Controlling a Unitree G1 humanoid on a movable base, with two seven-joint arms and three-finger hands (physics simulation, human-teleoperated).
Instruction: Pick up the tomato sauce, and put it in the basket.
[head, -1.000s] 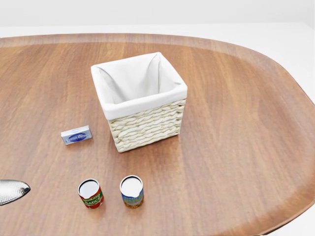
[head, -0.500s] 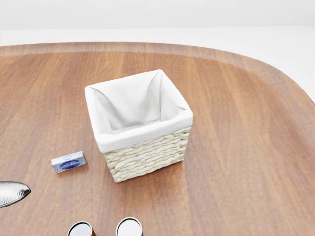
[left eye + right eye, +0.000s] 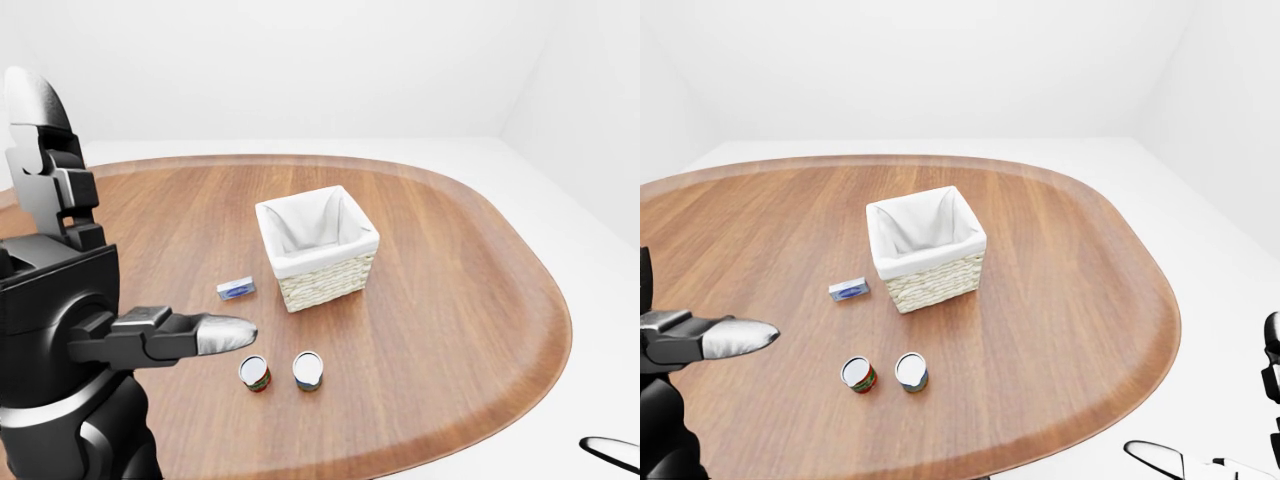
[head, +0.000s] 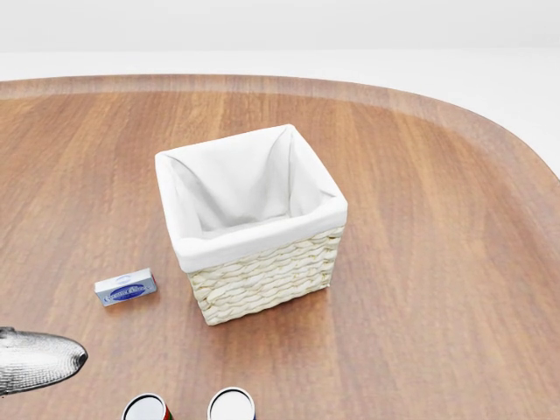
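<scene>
The tomato sauce can, with a red label and a white top, stands upright on the wooden table, low and left of centre in the left-eye view. Only its top shows at the bottom edge of the head view. The wicker basket with a white cloth liner stands above the cans, and nothing shows inside it. My left hand hovers to the left of the can and apart from it, fingers stretched out and holding nothing. My right hand shows only as a sliver at the bottom right, off the table.
A second can with a blue and orange label stands just right of the tomato sauce. A small blue and white box lies left of the basket. The table's rounded edge runs along the right and bottom of the eye views.
The camera has moved, so the basket, box and cans have slid down in the head view. My left hand's fingertip now reaches farther right into that view.
</scene>
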